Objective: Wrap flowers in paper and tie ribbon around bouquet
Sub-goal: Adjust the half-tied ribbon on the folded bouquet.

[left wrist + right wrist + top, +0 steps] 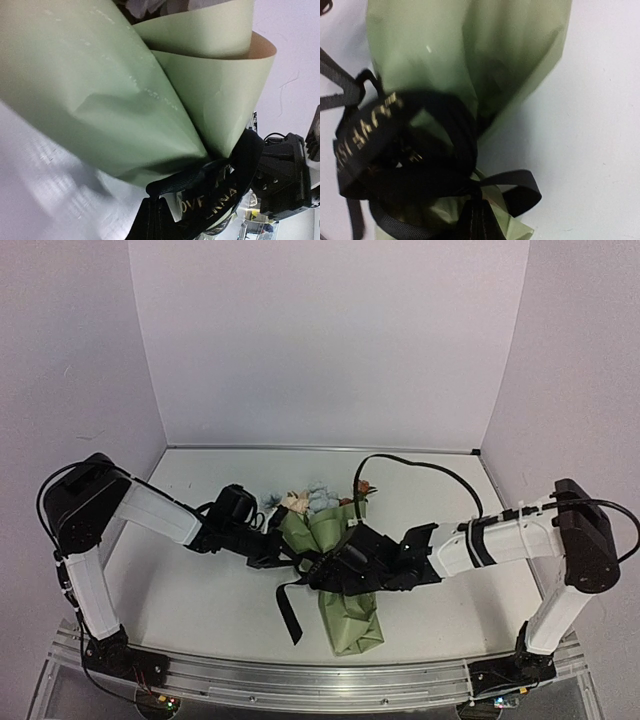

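Note:
The bouquet (345,540) lies in the middle of the table, its olive-green paper (352,625) cone narrowing toward me. The flowers (310,502), cream and pale blue, stick out of the far, wide end. The black ribbon (290,610) circles the cone's waist, and one tail hangs toward the front. My left gripper (298,560) is shut on the ribbon (210,197) on the cone's left. From the right, my right gripper (338,568) is shut on a ribbon loop (520,182). The paper (100,90) fills much of the left wrist view. Lettered ribbon (365,132) crosses the paper (470,50) in the right wrist view.
A black cable (420,465) arcs over the table behind the right arm. White walls close the table on the left, back and right. A metal rail (320,680) runs along the near edge between the arm bases.

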Controlling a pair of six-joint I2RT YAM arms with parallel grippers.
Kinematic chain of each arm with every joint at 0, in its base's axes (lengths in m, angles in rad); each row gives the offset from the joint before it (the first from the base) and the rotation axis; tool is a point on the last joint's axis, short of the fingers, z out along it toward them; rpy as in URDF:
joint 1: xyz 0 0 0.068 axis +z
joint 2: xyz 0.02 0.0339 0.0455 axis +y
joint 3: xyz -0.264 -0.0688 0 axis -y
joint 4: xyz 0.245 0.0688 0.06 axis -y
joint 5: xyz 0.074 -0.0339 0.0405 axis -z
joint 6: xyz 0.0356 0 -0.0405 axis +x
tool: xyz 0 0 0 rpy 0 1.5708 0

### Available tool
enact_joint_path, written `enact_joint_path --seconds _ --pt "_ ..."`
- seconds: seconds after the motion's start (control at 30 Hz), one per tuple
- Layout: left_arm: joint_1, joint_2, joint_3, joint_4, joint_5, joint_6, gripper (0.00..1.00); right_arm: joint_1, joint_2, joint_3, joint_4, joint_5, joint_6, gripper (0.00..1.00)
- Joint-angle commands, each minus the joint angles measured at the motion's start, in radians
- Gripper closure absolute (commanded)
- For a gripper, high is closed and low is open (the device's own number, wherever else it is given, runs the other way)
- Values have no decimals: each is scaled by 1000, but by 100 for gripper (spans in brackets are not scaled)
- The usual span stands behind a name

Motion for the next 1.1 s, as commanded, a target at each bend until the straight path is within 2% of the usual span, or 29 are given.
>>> enact_joint_path --seconds 0.0,0.2,0.53,0.67,1.07 --pt "35 -114 -15 -123 39 117 100 -6 25 156 -78 51 19 100" --pt "30 -108 6 -135 71 107 100 -46 5 200 -210 -23 -100 100" --pt "-28 -68 71 -173 36 80 100 -138 -167 -1 -267 -99 -243 100" --pt "-34 -64 68 -203 -6 71 100 -158 -185 -34 -272 -144 -275 100" --pt "-32 -115 38 -299 -108 78 100 -176 -197 -105 -311 -137 -292 100"
